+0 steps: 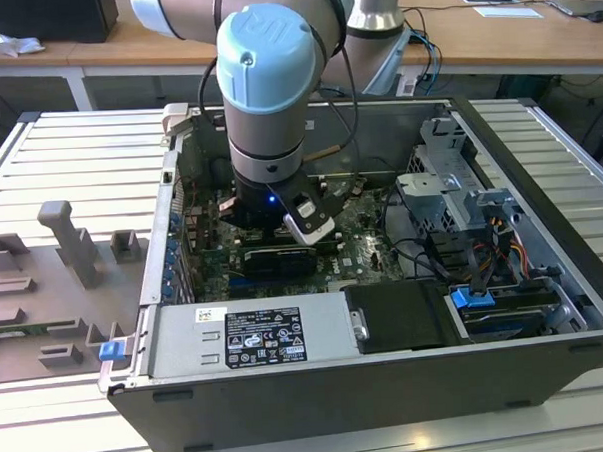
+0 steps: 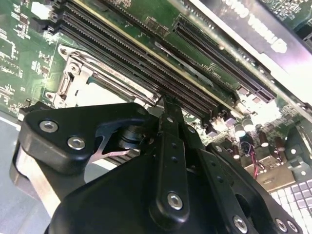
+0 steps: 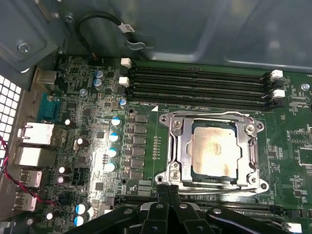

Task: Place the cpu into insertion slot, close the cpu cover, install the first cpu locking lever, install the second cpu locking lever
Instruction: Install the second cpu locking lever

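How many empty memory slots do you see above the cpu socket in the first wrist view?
4, stacked as parallel black rows running between the white end clips, directly beyond the cpu cover that frames the cpu. More slots may lie hidden near the gripper.

The exterior view looks down from in front of the open black computer case (image 1: 388,382) and sees the whole case. Both wrist views ride close above the green motherboard (image 3: 87,146) — one looks steeply down, the second lower and slanted. Both share the long black memory slots (image 3: 200,85) (image 2: 146,63).
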### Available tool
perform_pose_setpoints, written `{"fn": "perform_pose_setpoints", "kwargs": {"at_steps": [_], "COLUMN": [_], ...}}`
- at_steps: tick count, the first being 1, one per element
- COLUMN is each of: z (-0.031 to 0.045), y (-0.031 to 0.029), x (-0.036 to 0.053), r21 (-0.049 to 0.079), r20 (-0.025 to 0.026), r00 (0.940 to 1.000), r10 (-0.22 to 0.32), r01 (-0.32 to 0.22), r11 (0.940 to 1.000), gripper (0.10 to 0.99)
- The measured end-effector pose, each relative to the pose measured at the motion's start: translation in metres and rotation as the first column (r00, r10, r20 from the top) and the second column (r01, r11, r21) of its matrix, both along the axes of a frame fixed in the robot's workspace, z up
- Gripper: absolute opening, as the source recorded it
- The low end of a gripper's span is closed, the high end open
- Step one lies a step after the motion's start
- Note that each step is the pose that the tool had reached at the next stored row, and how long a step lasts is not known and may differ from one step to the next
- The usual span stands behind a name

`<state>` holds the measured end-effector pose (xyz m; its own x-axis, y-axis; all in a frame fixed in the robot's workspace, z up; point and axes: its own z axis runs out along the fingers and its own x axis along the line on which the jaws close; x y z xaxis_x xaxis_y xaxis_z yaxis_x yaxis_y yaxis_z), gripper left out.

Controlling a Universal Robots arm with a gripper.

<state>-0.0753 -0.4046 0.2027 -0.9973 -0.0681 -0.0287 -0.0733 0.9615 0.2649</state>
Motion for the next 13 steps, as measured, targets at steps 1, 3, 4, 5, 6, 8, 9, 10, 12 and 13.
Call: {"fn": "perform_pose_setpoints", "kwargs": {"at_steps": [1,3,4,5,6,8,9,10,12,13], "z": [-0.0005,-0.0016,-0.0025,-0.0042,-0.0049,-0.006,-0.0063,-0.0068,-0.008,-0.0084], "y": [0.0,-0.0003,-0.0004,-0.0005,-0.0005,-0.0006,-0.0006,-0.0006,-0.0003,-0.0001], "x": [-0.0003,-0.001,-0.0014,-0.0019,-0.002,-0.0026,-0.0028,-0.0031,-0.0035,-0.0037], "r21": [0.006,0.015,0.018,0.021,0.022,0.026,0.028,0.031,0.035,0.037], "r20": [0.0001,0.0001,0.0001,0.0003,0.0,0.0001,0.0,0.0001,-0.0002,-0.0001], "r00": [1.0,1.0,1.0,1.0,1.0,1.0,1.0,1.0,1.0,1.0], "r10": [0.0,0.0,0.0,0.0,0.001,0.0,0.0,0.0,0.0,0.0], "r01": [0.0,0.0,0.0,0.0,-0.001,0.0,0.0,0.0,0.0,0.0], "r11": [1.0,0.9999,0.9998,0.9998,0.9998,0.9997,0.9996,0.9995,0.9994,0.9993], "gripper": [0.106,0.106,0.106,0.106,0.106,0.106,0.106,0.106,0.106,0.106]}}
